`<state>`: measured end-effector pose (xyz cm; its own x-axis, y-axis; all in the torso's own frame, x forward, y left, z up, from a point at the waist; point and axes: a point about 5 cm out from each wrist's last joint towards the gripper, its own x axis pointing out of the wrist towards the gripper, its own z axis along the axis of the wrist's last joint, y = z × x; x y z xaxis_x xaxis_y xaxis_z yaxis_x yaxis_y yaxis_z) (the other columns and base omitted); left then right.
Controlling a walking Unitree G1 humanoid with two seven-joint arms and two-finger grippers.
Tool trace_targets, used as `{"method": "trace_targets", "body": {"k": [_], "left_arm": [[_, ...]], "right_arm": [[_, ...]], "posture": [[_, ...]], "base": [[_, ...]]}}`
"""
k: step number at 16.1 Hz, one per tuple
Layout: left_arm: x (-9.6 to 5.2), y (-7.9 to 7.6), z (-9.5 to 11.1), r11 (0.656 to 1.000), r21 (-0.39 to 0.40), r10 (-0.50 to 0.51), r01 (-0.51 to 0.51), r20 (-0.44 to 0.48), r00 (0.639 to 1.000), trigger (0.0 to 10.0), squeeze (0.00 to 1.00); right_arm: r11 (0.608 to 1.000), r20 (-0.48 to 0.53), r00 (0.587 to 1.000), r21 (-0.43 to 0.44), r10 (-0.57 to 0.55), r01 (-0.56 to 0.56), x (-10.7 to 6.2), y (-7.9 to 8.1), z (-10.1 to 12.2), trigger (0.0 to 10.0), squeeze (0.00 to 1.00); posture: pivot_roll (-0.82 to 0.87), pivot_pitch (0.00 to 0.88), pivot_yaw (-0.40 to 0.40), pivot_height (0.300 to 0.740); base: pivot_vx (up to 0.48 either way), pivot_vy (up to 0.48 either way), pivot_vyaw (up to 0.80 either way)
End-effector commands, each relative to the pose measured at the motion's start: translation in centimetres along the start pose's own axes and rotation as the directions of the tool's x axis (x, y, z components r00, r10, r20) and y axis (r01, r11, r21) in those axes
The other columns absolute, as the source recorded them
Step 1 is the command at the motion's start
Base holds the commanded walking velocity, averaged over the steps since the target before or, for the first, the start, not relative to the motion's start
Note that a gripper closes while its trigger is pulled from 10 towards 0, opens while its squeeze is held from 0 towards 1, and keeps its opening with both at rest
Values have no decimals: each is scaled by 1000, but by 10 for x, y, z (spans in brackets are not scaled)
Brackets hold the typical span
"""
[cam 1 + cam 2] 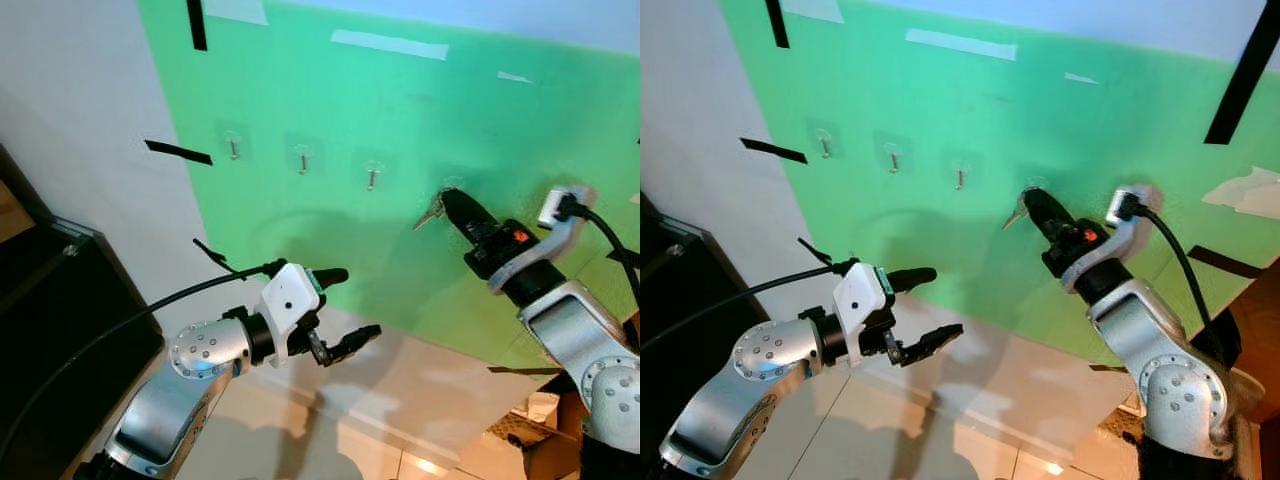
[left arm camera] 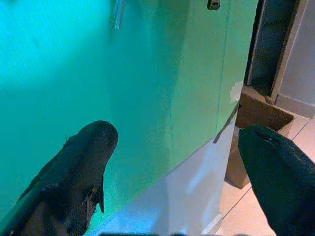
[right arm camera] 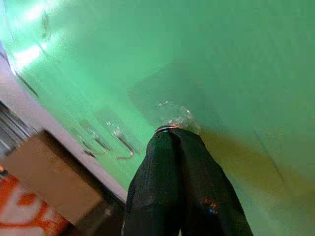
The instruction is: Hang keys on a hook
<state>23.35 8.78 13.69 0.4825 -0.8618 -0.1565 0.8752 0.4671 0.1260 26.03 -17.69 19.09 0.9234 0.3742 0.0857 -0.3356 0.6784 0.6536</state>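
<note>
The right end effector [image 1: 450, 205] is pressed to the green board [image 1: 400, 130], fingers together on the key ring [image 3: 166, 129] at the fourth hook [image 1: 450, 186]; a key [image 1: 430, 213] hangs beside the tips. Three bare hooks [image 1: 302, 160] stand in a row to the left. The left end effector [image 1: 352, 305], fingers apart, hovers lower, well clear. The right wrist view shows the ring against the hook's clear pad [image 3: 177, 115]; the left wrist view shows a cardboard box [image 2: 256, 128] on the floor.

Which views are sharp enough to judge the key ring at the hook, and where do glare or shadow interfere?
Left eye view: sharp; the right end effector casts a shadow by the fourth clear adhesive hook. Right wrist view: soft, glare at one corner, metal key ring readable at the closed fingertips. Left wrist view: teal-tinted, fingers blurred.
</note>
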Motion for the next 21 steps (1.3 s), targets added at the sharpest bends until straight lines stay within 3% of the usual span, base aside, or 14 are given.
{"method": "trace_targets", "body": {"k": [1, 4, 7, 9, 11, 13, 15, 21], "left_arm": [[1, 1, 3, 1000, 10, -4, 4, -2, 1000, 10000, 322], [1, 1, 3, 1000, 9, -2, 2, -3, 1000, 10000, 325], [1, 1, 2, 1000, 10, -2, 2, -3, 1000, 10000, 322], [0, 1, 2, 1000, 12, -2, 2, -3, 1000, 10000, 322], [-1, 1, 2, 1000, 15, -1, 1, -5, 1000, 10000, 322], [-1, 1, 2, 1000, 18, -7, 7, -7, 1000, 10000, 322], [-1, 1, 3, 1000, 19, -9, 9, -7, 1000, 10000, 322], [-2, 0, 2, 1000, 18, -14, 15, -8, 1000, 10000, 322]], "right_arm": [[995, 44, 994, 29, -99, 98, -7, -16, 9, 10000, 0], [985, 39, 989, 109, -139, 134, -11, -25, 5, 10000, 0], [985, 35, 990, 109, -136, 131, -12, -24, 5, 10000, 0], [996, 33, 997, 40, -76, 75, -10, -15, 7, 10000, 0], [988, -12, 999, -149, 40, -41, -10, 4, 9, 10000, 0], [963, -50, 978, -173, 200, -206, -13, 24, 8, 10000, 0], [942, -97, 962, -200, 255, -270, -16, 32, 3, 10000, 0], [956, -95, 975, -201, 200, -216, -18, 22, -3, 10000, 0]], "posture": [[-85, 0, 4, 740], [-84, 0, 5, 740], [-85, 0, 6, 740], [-85, 0, 6, 740], [-84, 0, 10, 740], [-82, 0, 9, 740], [-82, 0, 9, 740], [-81, 0, 8, 740]], "base": [[0, 0, 0], [0, 0, 0], [0, 0, 0], [0, 0, 0], [0, 0, 0], [0, 0, 0], [0, 0, 0], [0, 0, 0]]}}
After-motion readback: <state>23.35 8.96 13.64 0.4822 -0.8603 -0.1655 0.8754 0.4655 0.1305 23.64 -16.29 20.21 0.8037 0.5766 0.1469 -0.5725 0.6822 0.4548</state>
